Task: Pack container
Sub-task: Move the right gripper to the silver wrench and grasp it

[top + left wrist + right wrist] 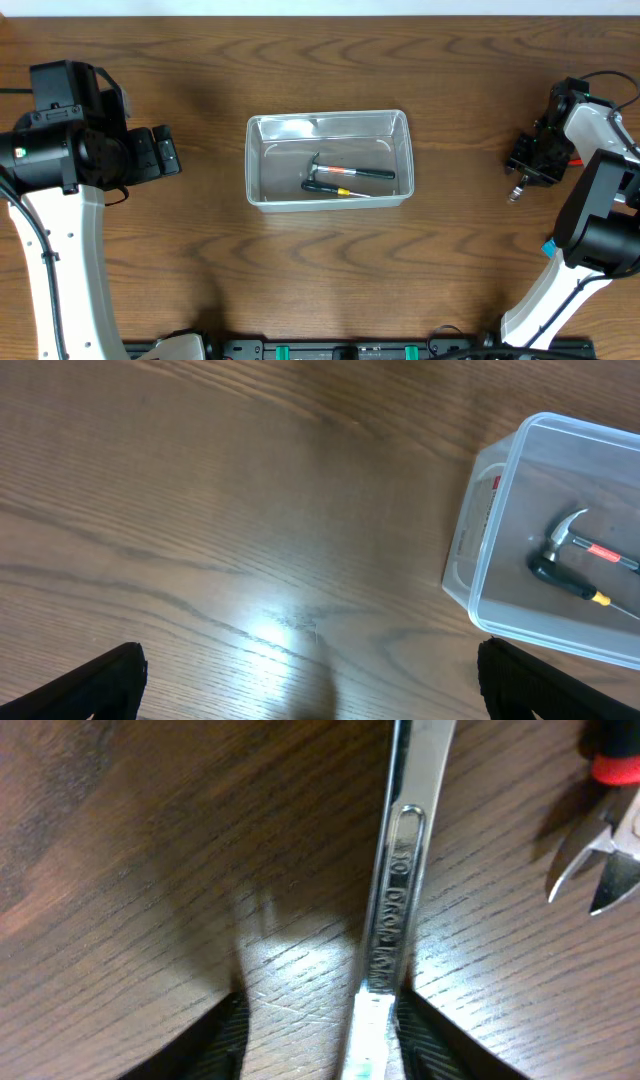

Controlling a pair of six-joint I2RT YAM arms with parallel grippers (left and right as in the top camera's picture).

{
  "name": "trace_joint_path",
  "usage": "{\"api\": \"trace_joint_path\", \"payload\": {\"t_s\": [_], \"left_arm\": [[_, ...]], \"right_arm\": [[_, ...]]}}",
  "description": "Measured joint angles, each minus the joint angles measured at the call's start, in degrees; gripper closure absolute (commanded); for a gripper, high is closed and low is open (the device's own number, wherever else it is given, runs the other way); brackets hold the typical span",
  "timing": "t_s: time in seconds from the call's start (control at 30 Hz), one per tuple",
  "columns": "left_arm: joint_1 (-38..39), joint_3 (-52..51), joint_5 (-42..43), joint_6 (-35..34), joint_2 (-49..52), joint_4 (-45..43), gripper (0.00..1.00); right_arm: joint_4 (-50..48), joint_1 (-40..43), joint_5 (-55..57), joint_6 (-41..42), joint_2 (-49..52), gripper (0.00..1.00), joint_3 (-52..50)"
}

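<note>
The clear container point(256, 160) sits at the table's middle with a hammer point(350, 172) and a black-handled tool point(335, 188) inside. In the left wrist view the container point(480, 540) and hammer point(565, 540) lie at the right. My left gripper point(165, 152) hovers left of the container, wide open point(312, 680) over bare wood. My right gripper point(525, 172) is down on the table at the far right. A steel wrench point(400, 870) runs between its jaws point(320, 1030). The right finger point(430, 1045) is against the wrench, while the left finger point(215, 1045) stands apart from it.
Red-handled cutters point(600, 850) lie just right of the wrench, close to the right gripper. The wooden tabletop point(320, 280) stretches around the container. The wrench's end point(515, 195) pokes out below the right gripper.
</note>
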State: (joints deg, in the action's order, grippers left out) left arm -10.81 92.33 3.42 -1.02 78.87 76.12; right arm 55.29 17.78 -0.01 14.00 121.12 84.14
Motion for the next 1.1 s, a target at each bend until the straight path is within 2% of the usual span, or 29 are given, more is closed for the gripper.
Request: {"api": "trace_joint_path", "payload": {"t_s": [0.27,0.43,0.57,0.63,0.7,1.1], "left_arm": [[0.0,0.0,0.0,0.0,0.0,0.0,0.02],[0.0,0.0,0.0,0.0,0.0,0.0,0.02],[0.0,0.0,0.0,0.0,0.0,0.0,0.02],[0.0,0.0,0.0,0.0,0.0,0.0,0.02],[0.0,0.0,0.0,0.0,0.0,0.0,0.02],[0.0,0.0,0.0,0.0,0.0,0.0,0.02]], "right_arm": [[0.3,0.0,0.0,0.0,0.0,0.71,0.0],[0.4,0.0,0.1,0.0,0.0,0.74,0.0],[0.4,0.0,0.1,-0.1,0.0,0.84,0.0],[0.5,0.0,0.2,-0.2,0.0,0.93,0.0],[0.4,0.0,0.2,0.0,0.0,0.99,0.0],[1.7,-0.1,-0.1,-0.1,-0.1,0.99,0.5]]}}
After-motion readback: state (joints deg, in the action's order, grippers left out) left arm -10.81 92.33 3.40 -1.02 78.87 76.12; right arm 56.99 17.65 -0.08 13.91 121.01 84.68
